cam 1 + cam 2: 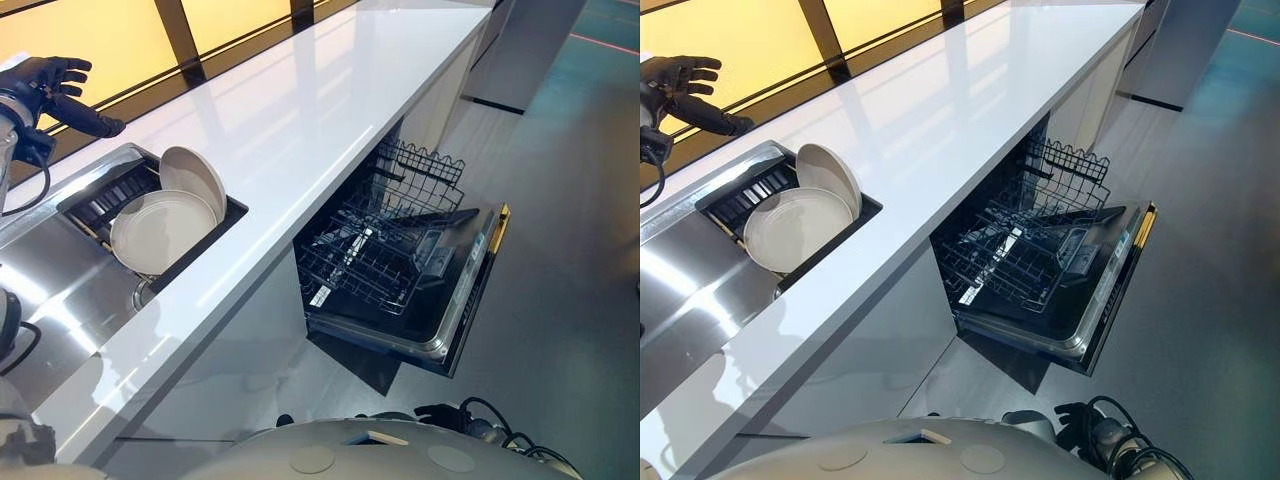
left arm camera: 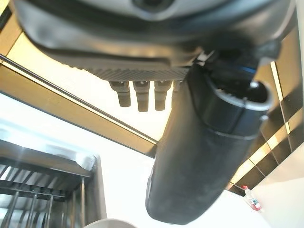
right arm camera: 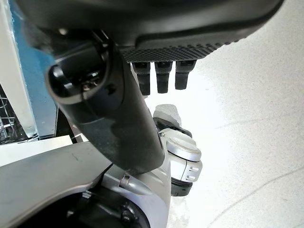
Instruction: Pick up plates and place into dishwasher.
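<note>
We note two pale plates: one plate (image 1: pixel 164 230) lies nearly flat, face up, in the dark rack (image 1: pixel 105 197) set in the sink (image 1: pixel 60 290) of the white desk (image 1: pixel 300 110); the second plate (image 1: pixel 195 177) stands on edge just behind it, leaning, its face toward the flat one. The left hand (image 1: pixel 55 85) hovers above the desk's far edge, well apart from the plates, fingers relaxed, thumb out, holding nothing. The right hand (image 3: pixel 164 71) hangs low over the floor (image 3: pixel 247 118), fingers loose and empty; the dishwasher (image 1: pixel 440 300) door is down, its wire basket (image 1: pixel 385 240) pulled out
</note>
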Controlling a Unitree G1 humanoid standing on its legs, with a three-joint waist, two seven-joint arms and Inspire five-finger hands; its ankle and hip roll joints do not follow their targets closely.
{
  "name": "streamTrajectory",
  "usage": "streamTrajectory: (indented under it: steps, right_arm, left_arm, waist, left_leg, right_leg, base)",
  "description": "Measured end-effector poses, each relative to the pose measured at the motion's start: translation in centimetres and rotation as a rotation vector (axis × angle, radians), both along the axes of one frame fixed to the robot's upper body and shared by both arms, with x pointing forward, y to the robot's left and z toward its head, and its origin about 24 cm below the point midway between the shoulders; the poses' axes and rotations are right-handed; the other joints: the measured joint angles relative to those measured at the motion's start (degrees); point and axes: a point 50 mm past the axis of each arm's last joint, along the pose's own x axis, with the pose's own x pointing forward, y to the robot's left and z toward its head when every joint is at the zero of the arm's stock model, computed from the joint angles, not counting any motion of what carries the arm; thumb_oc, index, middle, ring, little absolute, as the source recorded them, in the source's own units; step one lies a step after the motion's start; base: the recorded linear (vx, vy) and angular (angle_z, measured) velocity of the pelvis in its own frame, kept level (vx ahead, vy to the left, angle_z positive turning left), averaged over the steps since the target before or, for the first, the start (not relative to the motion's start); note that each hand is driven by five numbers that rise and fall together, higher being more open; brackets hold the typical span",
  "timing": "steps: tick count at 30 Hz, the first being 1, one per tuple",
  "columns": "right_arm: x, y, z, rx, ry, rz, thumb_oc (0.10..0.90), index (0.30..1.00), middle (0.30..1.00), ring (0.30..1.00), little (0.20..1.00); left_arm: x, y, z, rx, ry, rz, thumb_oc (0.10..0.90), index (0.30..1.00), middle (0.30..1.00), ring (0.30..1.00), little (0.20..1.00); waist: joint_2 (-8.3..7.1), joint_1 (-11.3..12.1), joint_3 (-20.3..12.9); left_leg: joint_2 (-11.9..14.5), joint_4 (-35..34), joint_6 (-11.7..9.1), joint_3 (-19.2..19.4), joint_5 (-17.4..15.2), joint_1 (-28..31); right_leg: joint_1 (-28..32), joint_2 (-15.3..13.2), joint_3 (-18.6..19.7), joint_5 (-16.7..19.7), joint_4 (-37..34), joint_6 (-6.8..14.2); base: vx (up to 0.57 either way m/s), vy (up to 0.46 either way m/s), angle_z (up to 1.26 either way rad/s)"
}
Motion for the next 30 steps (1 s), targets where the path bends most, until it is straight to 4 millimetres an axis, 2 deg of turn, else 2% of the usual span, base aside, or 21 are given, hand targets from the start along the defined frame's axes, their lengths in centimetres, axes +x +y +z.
streamTrajectory:
  steps: [7, 21, 30]
  right_arm:
    - [-0.1, 0.0, 0.0, -0.002, 0.001, 0.0, 0.8, 0.9, 0.9, 0.9, 0.9]
    - [0.0, 0.0, 0.0, -0.006, -0.003, 0.003, 0.8, 0.9, 0.9, 0.9, 0.9]
    - [-0.1, -0.1, 0.0, -0.011, -0.003, 0.0, 0.8, 0.9, 0.9, 0.9, 0.9]
  left_arm:
    - [0.5, -0.7, -1.0, 0.012, 0.044, 0.014, 0.8, 0.9, 0.9, 0.9, 0.9]
    - [0.8, -1.1, -1.4, 0.026, 0.084, -0.014, 0.8, 0.9, 0.9, 0.9, 0.9]
    - [1.1, -2.0, -4.0, -0.004, 0.198, -0.063, 0.8, 0.9, 0.9, 0.9, 0.9]
  waist:
    - [0.1, 0.6, 0.0]
    - [0.19, 0.27, -0.08]
    - [0.57, 0.24, -0.22]
  left_leg:
    - [-0.02, 0.0, 0.0, -0.15, -0.01, -0.2]
    - [-0.04, 0.0, 0.02, -0.05, 0.01, -0.28]
    - [-0.1, 0.0, 0.1, -0.44, 0.07, -0.32]
  right_leg:
    - [-0.16, 0.0, -0.19, -0.01, -0.07, -0.02]
    - [-0.39, -0.02, 0.02, -0.01, 0.05, -0.01]
    - [-0.15, -0.04, -0.23, 0.0, -0.03, -0.01]
  base:
    - [0.0, -0.001, 0.01]
    - [0.0, 0.002, 0.0]
    - [0.0, 0.001, 0.01]
